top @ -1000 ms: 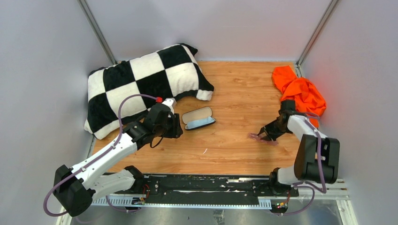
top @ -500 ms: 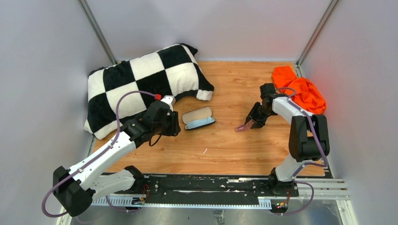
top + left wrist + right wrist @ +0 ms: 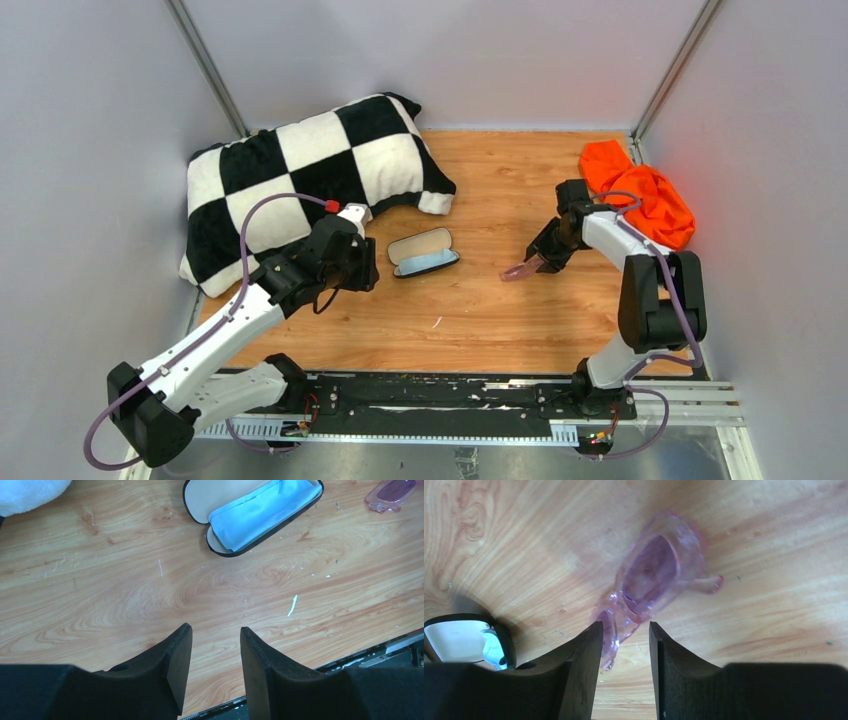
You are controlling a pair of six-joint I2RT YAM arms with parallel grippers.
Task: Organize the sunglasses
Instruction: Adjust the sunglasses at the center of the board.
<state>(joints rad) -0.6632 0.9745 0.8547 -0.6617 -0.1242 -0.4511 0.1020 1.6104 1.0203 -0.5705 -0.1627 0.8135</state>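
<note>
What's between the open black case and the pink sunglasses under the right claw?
Nothing: the top view shows only bare wooden tabletop between the black oval hard case and the translucent pink sunglasses under the right claw.

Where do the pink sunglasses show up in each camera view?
Top external: sunglasses right of centre.
Left wrist: sunglasses in the top right corner.
Right wrist: sunglasses at centre.
Shared landmark: the open black case, lower left in the right wrist view.

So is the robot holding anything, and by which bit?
The right tool is part open and holds nothing; the pink sunglasses lie on the table just below its fingers. The left tool is open and empty.
</note>
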